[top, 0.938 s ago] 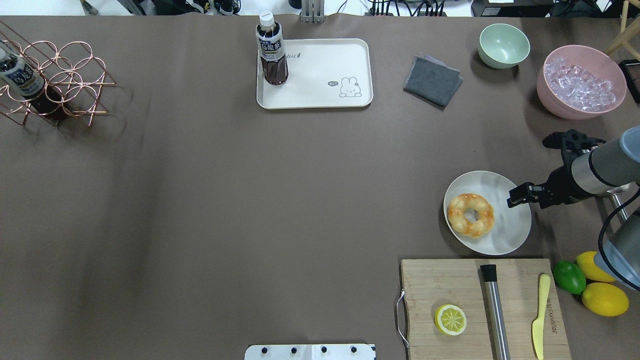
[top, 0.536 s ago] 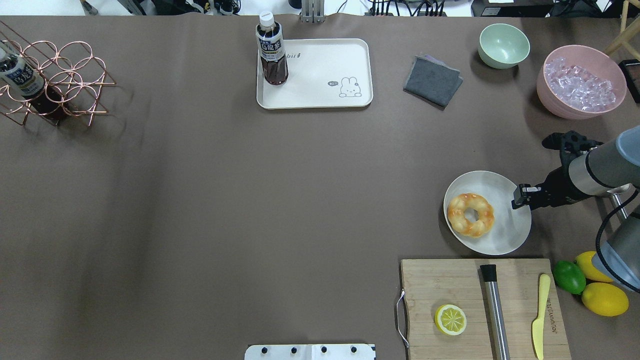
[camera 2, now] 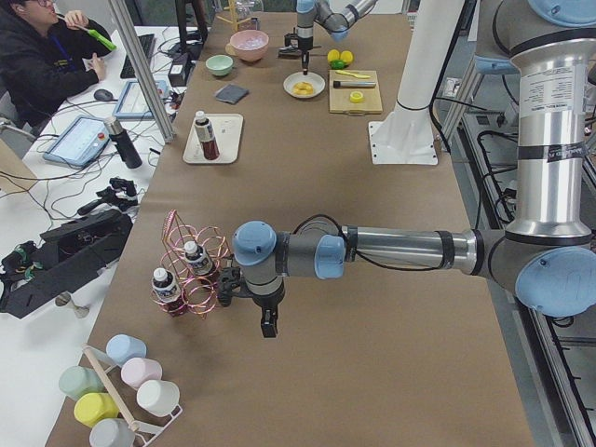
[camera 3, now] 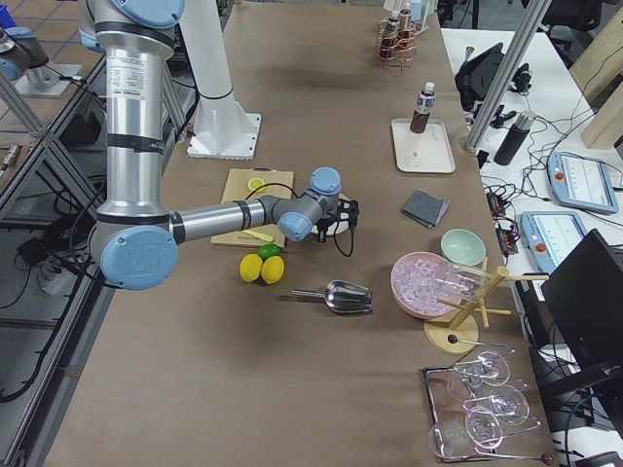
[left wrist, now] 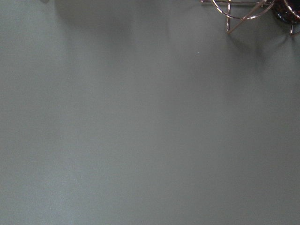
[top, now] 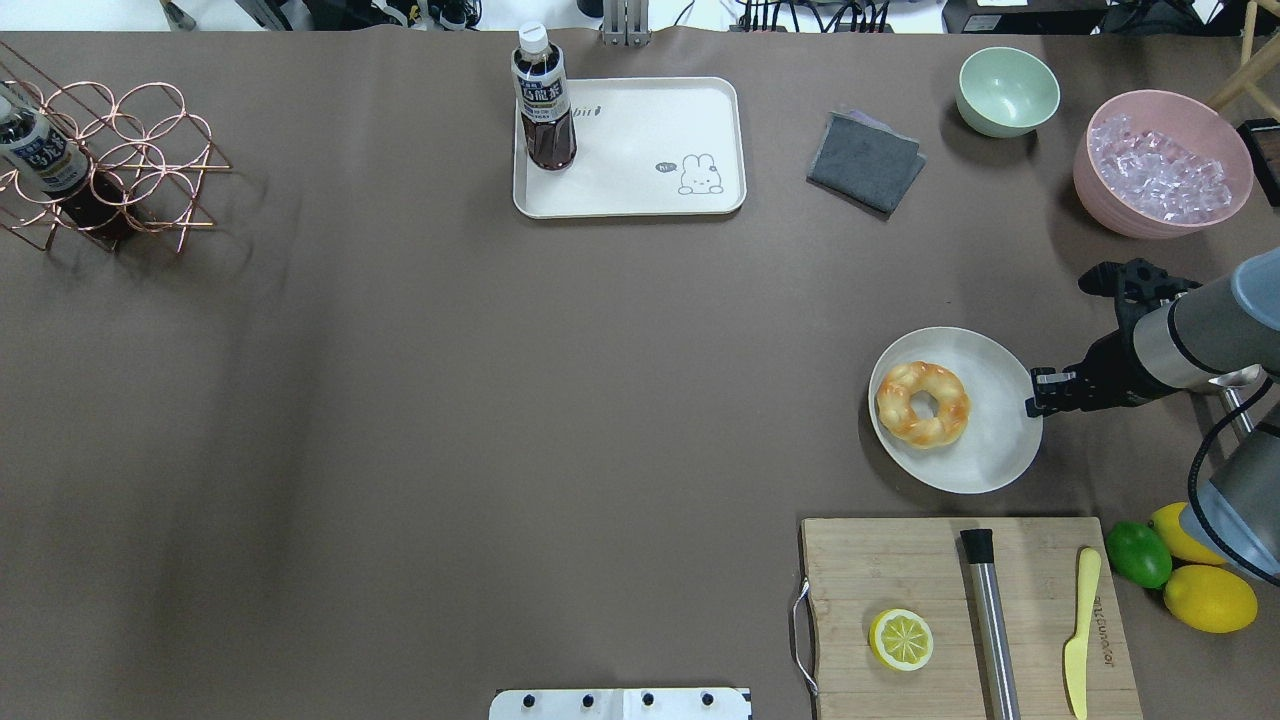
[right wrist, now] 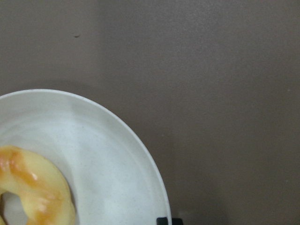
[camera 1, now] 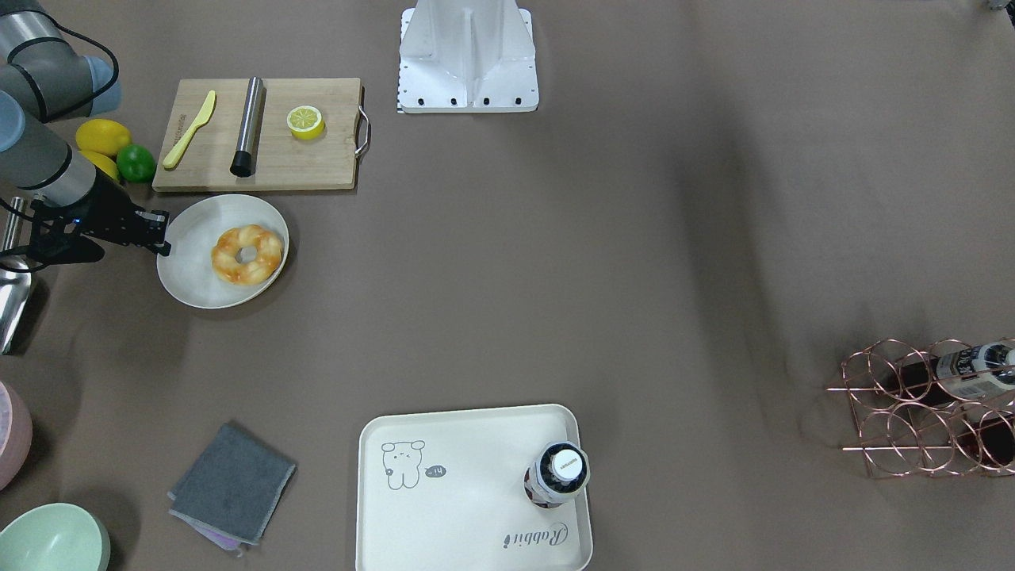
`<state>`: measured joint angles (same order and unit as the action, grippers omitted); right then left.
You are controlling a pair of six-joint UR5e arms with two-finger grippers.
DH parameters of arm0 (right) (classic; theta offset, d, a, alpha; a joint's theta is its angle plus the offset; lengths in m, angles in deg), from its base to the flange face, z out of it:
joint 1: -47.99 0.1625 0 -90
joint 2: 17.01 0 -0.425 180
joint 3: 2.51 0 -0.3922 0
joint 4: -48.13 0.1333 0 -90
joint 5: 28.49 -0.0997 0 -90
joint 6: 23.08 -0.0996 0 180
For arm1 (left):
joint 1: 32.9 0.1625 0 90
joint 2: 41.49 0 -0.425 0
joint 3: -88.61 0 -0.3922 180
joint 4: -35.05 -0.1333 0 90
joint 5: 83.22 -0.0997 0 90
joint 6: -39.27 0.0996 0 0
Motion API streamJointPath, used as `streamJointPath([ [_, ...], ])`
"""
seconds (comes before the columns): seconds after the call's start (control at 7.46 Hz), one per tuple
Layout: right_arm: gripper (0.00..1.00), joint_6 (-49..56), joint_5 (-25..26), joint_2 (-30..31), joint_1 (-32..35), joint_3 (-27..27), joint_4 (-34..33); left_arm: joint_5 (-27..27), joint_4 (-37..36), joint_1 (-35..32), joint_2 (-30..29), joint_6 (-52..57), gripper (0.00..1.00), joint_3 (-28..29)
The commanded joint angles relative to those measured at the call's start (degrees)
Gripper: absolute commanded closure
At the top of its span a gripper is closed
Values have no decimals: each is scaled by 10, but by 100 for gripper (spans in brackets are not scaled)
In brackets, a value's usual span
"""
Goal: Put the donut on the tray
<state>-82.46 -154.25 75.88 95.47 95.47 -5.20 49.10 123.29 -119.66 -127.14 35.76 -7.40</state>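
two things matter in the front-facing view: the donut (camera 1: 247, 254) lies flat on a round plate (camera 1: 190, 281), just past the tips of the right gripper (camera 1: 164, 235), which meets the plate's rim low and side-on. i cannot tell whether its fingers are spread or pressed together. the tray (camera 1: 460, 507) sits well beyond the fingers, across the table (camera 1: 634, 238), with a bottle (camera 1: 557, 474) standing in one corner, so most of its floor is free for the pastry. from overhead, the tips touch the plate rim, not the donut (top: 922, 403); i read that as contact with the dish, with no grasp of the pastry yet. the right wrist view shows only a dark sliver of the gripper at the rim, with the donut off to one side of it. in the left-side view the left gripper (camera 2: 268, 328) hangs over bare table beside a wire rack (camera 2: 191, 270), far from all this, and its fingers are unreadable. its wrist camera shows only table and the rack's edge.
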Motion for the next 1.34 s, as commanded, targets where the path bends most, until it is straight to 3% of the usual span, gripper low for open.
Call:
streamJointPath([
  [0.0,100,-63,-40,-24,11,0,43,-1,0,0,0,0,2,0],
  [0.67,100,-103,-60,-111,30,-9,41,-1,0,0,-2,-1,2,0],
  [1.21,100,-108,-61,-244,60,-137,38,0,0,0,-7,-3,2,0],
])
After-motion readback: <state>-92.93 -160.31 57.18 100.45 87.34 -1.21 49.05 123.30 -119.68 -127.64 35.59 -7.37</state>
